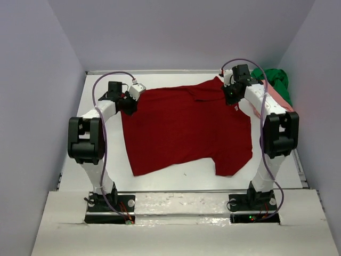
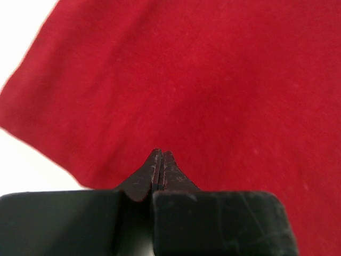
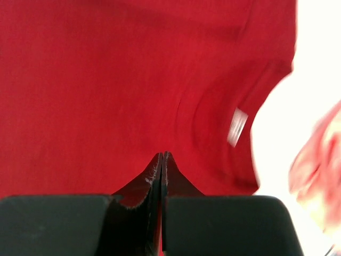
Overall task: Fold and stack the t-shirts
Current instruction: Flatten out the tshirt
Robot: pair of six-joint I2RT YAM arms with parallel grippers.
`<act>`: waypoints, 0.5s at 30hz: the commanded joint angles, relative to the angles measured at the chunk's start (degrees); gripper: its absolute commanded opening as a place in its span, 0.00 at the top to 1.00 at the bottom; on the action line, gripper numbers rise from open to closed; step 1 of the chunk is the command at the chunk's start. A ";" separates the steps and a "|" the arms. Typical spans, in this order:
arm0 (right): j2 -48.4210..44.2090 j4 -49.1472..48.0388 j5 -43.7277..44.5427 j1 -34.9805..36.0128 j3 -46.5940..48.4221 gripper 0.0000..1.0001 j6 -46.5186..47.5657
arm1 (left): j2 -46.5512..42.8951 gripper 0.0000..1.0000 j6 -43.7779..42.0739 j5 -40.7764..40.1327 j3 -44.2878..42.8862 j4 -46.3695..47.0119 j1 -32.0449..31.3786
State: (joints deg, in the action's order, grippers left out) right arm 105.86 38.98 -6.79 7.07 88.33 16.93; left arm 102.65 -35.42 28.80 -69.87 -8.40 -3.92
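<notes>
Item 1, red shirt [image 1: 186,128]: spread open and mostly flat at the middle of the table [image 1: 176,178], collar [image 3: 213,114] toward the far right. It is laid out so, presumably, to give clean edges for a first fold. Items 2 and 3, green shirt [image 1: 276,80] and pink shirt [image 1: 272,98]: bunched at the far right corner behind the right arm, parked out of the way, unfolded. Left jaws: pressed together over the red shirt's far left corner. Right jaws: likewise pressed together, beside the collar and its white label [image 3: 237,127]. Neither wrist view shows cloth between them, so whether a hem is pinched I cannot tell. Status, by judgement: fold 1 not begun, 0 of 3 stacked.
</notes>
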 commanded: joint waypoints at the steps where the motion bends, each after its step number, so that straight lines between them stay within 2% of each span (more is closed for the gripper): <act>1: 8.29 3.19 0.11 -0.48 13.69 1.00 1.09 | 3.42 1.00 1.93 -1.98 -5.19 -0.73 -2.22; 5: 14.10 4.70 0.02 -0.48 19.33 1.00 1.44 | 7.38 1.00 2.28 -4.53 -7.91 -3.37 -2.84; 10: 16.13 4.17 -0.42 -0.48 20.12 1.00 1.88 | 9.76 1.00 2.20 -11.38 -8.88 -3.63 -3.02; 15: 17.53 3.12 -0.86 -0.48 20.21 1.00 1.97 | 13.01 1.00 3.16 -13.41 -11.69 -6.45 -3.02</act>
State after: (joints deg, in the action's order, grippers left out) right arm 122.72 42.65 -6.70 7.07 105.34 18.28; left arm 114.67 -33.41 18.20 -78.61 -12.40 -7.05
